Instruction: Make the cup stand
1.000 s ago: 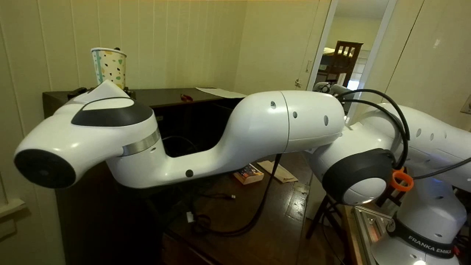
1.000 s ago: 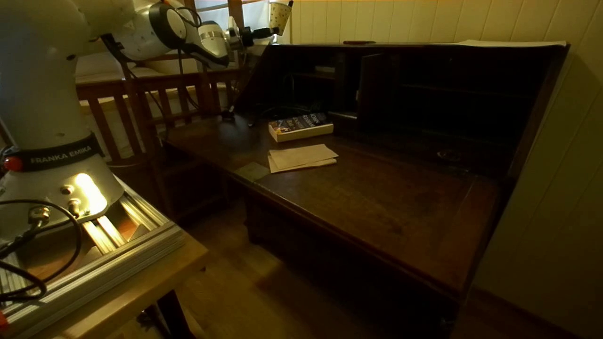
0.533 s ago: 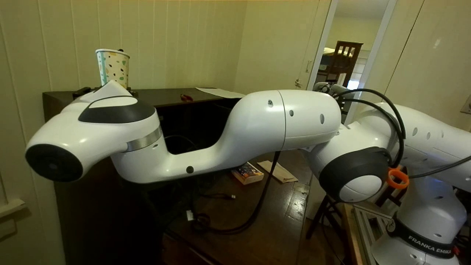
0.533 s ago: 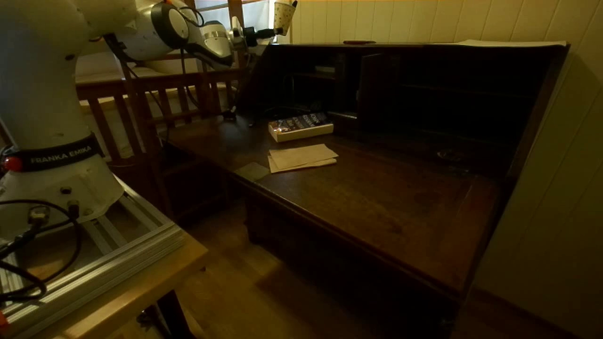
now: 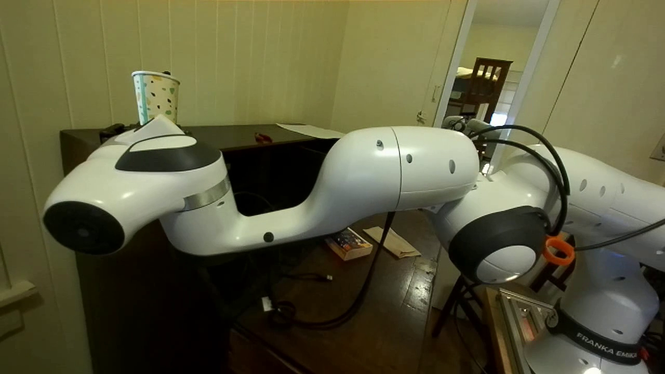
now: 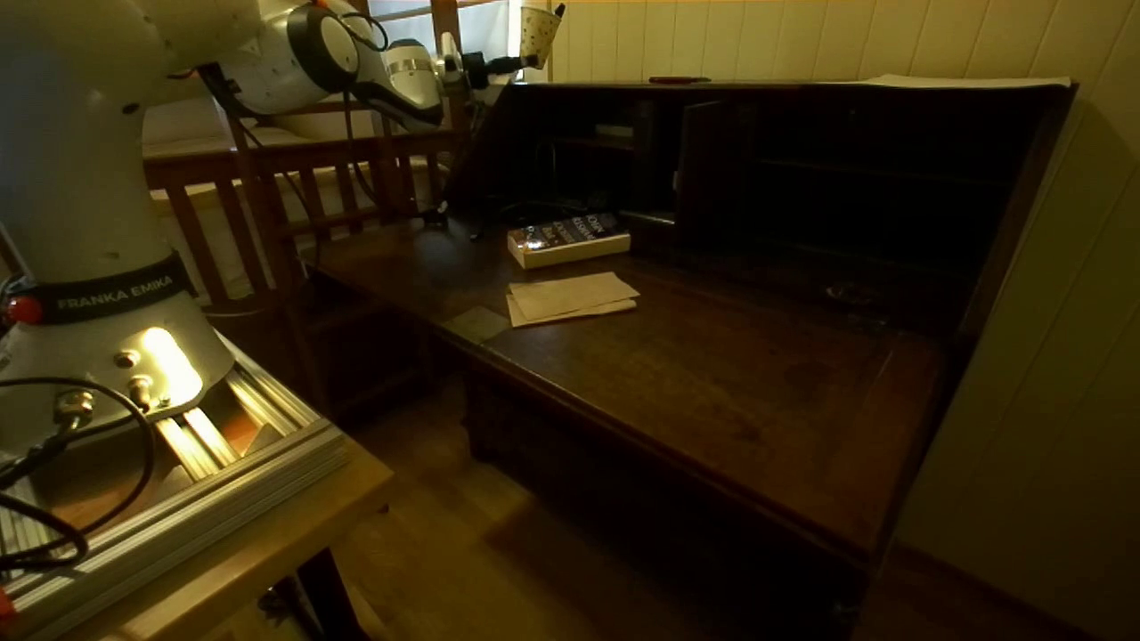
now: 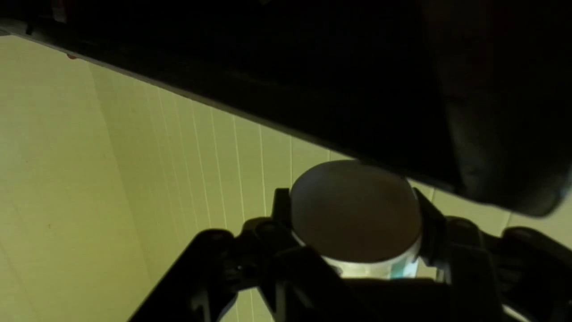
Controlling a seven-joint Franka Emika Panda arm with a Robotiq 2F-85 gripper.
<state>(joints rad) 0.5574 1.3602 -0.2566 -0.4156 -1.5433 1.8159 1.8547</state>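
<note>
Gripper (image 7: 353, 212): pinching cup (image 5: 157, 97) near its base | cup: rim up, slightly tilted, near top edge of desk (image 6: 757, 383) | book (image 6: 570, 242): on desk

In an exterior view, the arm's base (image 6: 93, 343) stands left of the bench (image 6: 757, 392). On the bench, the book (image 6: 570, 242) lies behind the papers (image 6: 574, 298); a sheet (image 6: 971, 81) rests on its top, upper right. The cup (image 6: 538, 37), between the 2 jaws, is at top centre, left of the sheet.
</note>
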